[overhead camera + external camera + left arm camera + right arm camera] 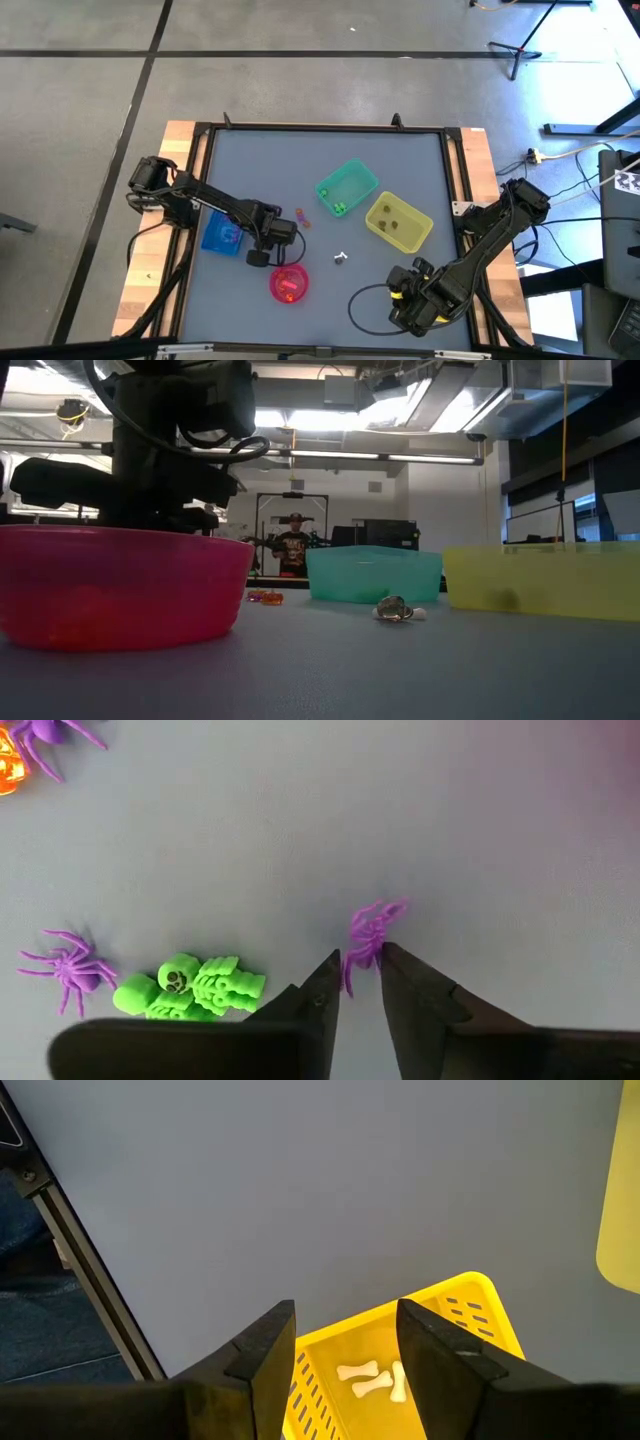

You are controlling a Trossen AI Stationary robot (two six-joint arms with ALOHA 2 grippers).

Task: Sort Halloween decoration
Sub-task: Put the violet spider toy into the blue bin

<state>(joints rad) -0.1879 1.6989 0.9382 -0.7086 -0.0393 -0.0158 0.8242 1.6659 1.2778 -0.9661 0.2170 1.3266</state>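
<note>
High view: green bin (346, 187), yellow bin (398, 222), pink bowl (289, 283) already hold bits; strays left on grey counter (400, 160).

Low view: lab room behind, person standing far back.

Left wrist: left pincer (360, 982) nearly closed on purple spider (372, 928); green skeleton (190, 986) unsorted.

Right wrist: right pincer (345, 1342) spread, idle over small yellow basket (400, 1370).

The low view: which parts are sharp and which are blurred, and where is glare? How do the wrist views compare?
Low view: the pink bowl up close is soft, the ceiling lights glare white, and the person behind is small and dim. Left wrist view: evenly lit, the purple spider between the left end effector's fingers is crisp. Right wrist view: the bones are clear.
</note>
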